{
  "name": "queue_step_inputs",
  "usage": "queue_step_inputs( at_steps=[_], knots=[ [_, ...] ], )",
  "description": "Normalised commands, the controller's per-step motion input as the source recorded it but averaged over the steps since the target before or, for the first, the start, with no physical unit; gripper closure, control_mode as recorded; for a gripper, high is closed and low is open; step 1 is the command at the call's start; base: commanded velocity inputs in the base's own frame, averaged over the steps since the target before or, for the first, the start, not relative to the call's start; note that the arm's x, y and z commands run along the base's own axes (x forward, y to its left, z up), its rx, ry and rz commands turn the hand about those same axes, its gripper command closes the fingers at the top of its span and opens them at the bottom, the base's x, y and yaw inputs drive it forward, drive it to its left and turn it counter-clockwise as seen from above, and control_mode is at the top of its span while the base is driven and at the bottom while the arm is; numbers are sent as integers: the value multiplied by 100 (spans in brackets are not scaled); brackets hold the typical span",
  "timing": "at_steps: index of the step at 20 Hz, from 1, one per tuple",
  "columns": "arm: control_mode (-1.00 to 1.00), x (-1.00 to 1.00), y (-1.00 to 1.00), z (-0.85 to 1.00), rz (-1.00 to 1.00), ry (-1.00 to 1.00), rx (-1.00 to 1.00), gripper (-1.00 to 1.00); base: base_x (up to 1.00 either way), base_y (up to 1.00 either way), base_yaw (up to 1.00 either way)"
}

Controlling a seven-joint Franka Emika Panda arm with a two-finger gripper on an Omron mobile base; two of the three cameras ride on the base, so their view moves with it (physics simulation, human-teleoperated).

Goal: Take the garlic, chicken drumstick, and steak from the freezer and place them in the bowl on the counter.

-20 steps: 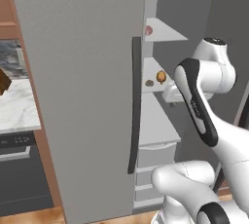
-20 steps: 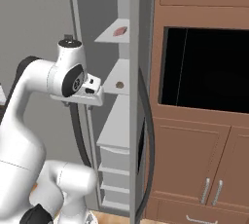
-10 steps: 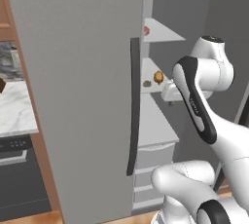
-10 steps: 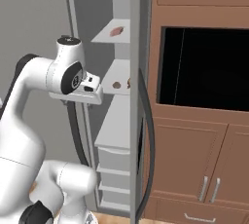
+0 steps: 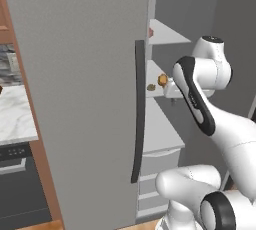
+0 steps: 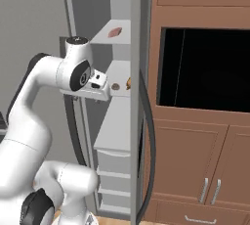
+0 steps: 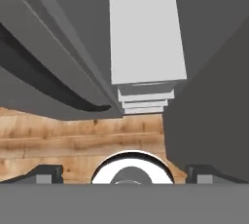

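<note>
The freezer (image 5: 80,99) stands with its grey door (image 6: 138,121) swung open, showing white shelves. The reddish steak (image 5: 150,32) (image 6: 115,32) lies on the upper shelf. On the middle shelf sit the orange-brown chicken drumstick (image 5: 162,79) (image 6: 128,81) and a small dull round lump, the garlic (image 5: 151,87) (image 6: 115,86). My gripper (image 5: 171,99) (image 6: 99,93) (image 7: 124,174) hangs at that shelf's front edge, pointing down at the floor, open and holding nothing. The bowl is out of view.
The door's long dark handle (image 5: 138,114) (image 6: 149,136) hangs beside the arm. White drawers (image 5: 155,174) (image 7: 146,96) fill the freezer's lower part. The marble counter (image 5: 15,119) over a black oven (image 5: 15,184) lies left; brown cabinets (image 6: 195,170) and a dark recess (image 6: 205,67) stand right.
The whole picture has shifted slightly. The arm holds almost the same pose at the middle shelf, and the jaws stay wide apart.
</note>
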Motion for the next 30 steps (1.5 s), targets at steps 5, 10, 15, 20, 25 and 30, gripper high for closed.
queue_step_inputs(
  at_steps=[5,10,15,20,25,30],
  knots=[
    [-100,100,-40,0,-14,-5,0,-100,0,0,0],
    [-100,95,-22,0,-15,-15,0,-100,0,0,0],
    [-100,61,-1,0,-16,-25,0,-100,0,0,0],
    [-100,11,0,-11,-15,-34,1,-100,0,0,0],
    [-100,8,0,-6,-13,-22,3,-100,0,0,0],
    [-100,53,-11,-6,-7,0,0,-100,0,0,0]
  ],
)
